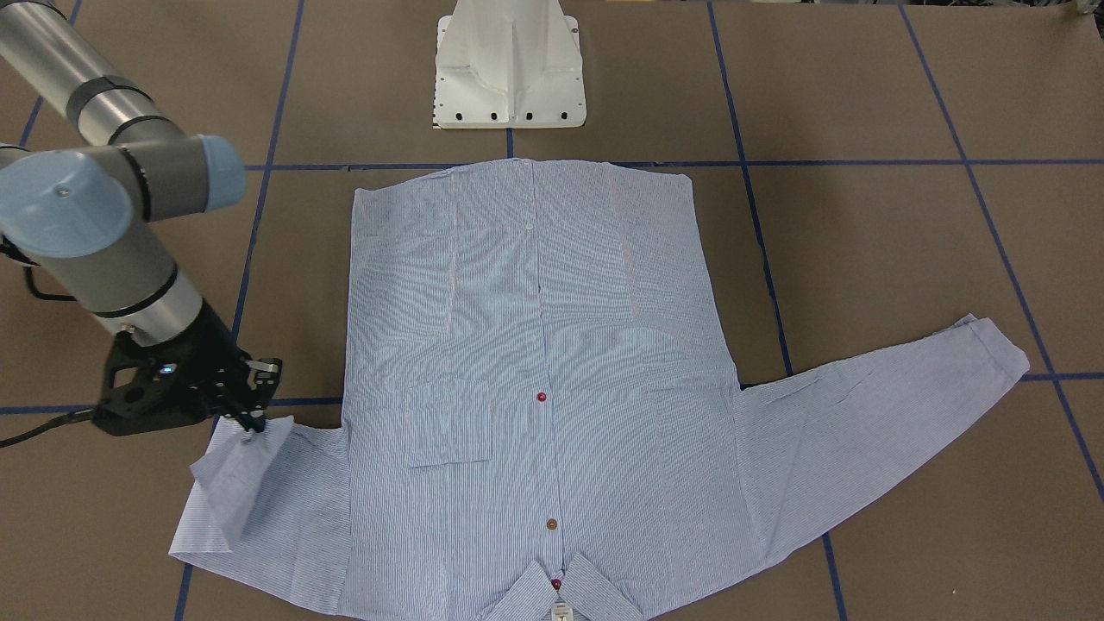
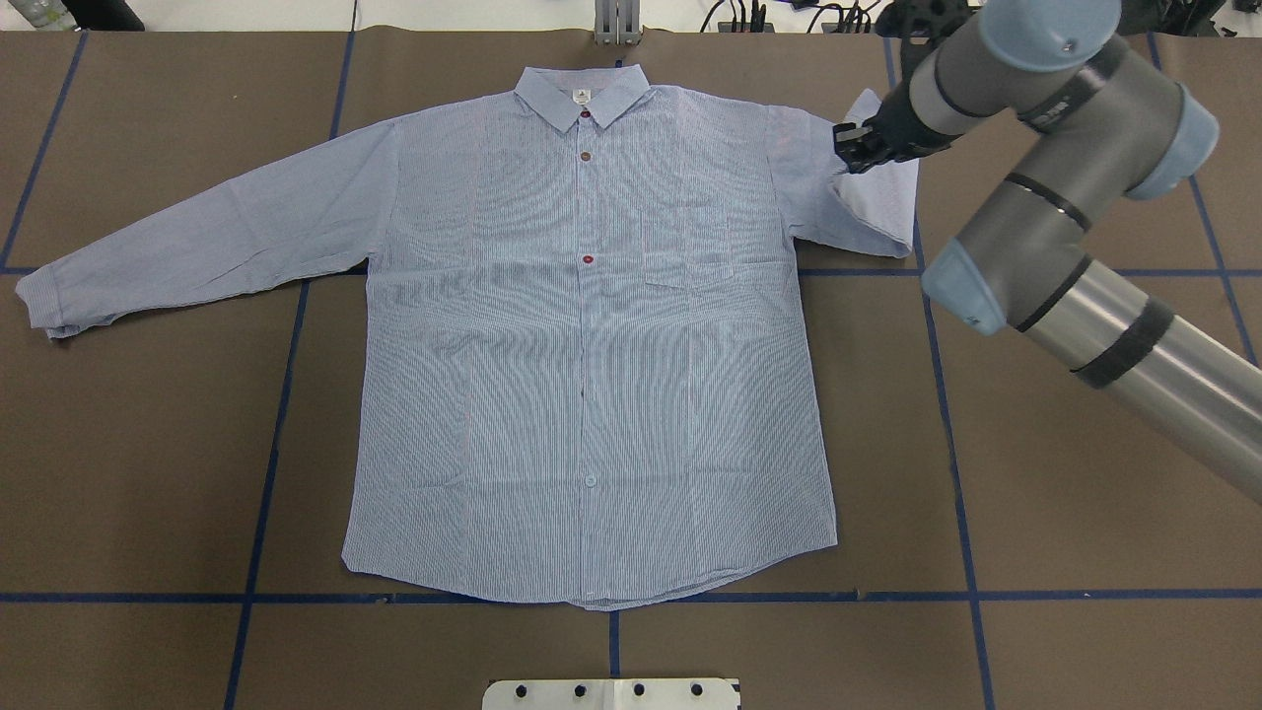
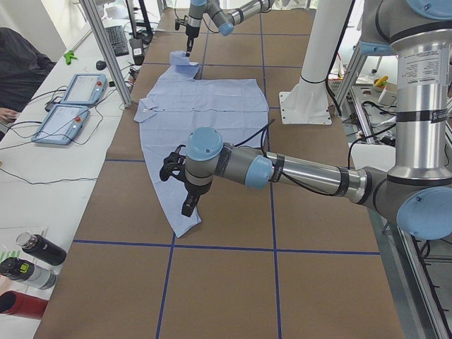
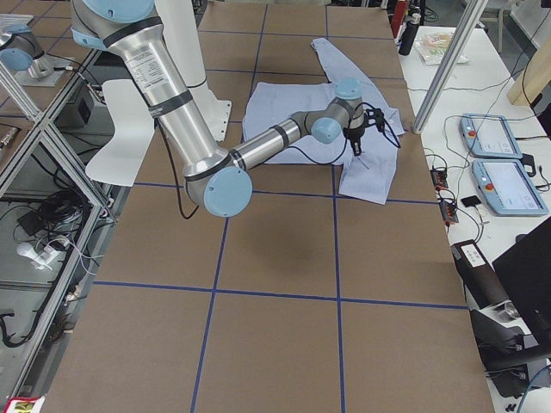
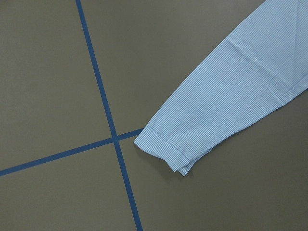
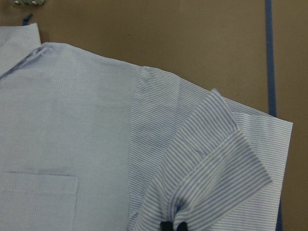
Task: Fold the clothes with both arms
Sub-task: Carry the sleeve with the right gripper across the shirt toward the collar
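A: Whereabouts of shirt (image 2: 592, 345)?

B: Spread flat, front up, on table (image 2: 1085, 493). Pinched tight at right cuff (image 6: 226, 163) by right gripper (image 1: 256, 424) and doubled back there over its sleeve. Hovered over at left cuff (image 5: 166, 154) by left gripper (image 3: 180, 187); cannot tell whether spread or closed.

A: Recommended handling?

B: Carry low across chest, lay straight, release only once flat.

A: Writing?

B: Neck label (image 2: 582, 96) noted; illegible.

a brown paper-covered table (image 2: 128, 444) crossed by dark blue tape lines (image 2: 148, 597) carries a light blue striped shirt (image 2: 592, 345), spread front-up, and a white pedestal base (image 2: 611, 693).
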`<move>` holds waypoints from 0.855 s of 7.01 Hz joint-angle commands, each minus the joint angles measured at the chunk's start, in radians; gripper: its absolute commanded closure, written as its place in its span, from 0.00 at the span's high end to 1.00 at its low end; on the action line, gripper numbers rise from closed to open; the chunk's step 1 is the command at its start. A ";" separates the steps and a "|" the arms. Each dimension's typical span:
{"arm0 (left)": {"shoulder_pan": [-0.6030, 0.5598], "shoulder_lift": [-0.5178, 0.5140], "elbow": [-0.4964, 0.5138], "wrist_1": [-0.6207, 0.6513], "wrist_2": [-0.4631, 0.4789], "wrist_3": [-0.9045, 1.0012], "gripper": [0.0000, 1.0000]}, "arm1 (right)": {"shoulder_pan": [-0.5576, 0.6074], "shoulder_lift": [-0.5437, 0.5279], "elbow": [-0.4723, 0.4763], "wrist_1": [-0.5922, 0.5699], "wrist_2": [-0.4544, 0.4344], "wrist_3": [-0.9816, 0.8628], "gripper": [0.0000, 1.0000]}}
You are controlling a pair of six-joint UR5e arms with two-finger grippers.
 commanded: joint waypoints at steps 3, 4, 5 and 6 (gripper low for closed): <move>0.000 0.000 0.012 0.000 -0.003 0.000 1.00 | -0.221 0.397 -0.275 -0.044 -0.290 0.099 0.00; 0.000 0.000 0.012 0.000 -0.003 0.000 1.00 | -0.260 0.448 -0.324 -0.044 -0.351 0.099 0.00; 0.000 0.000 0.017 0.000 -0.003 0.000 1.00 | -0.303 0.471 -0.363 -0.041 -0.406 0.097 0.00; 0.002 0.000 0.021 0.000 -0.003 0.000 1.00 | -0.336 0.480 -0.384 -0.041 -0.457 0.095 0.00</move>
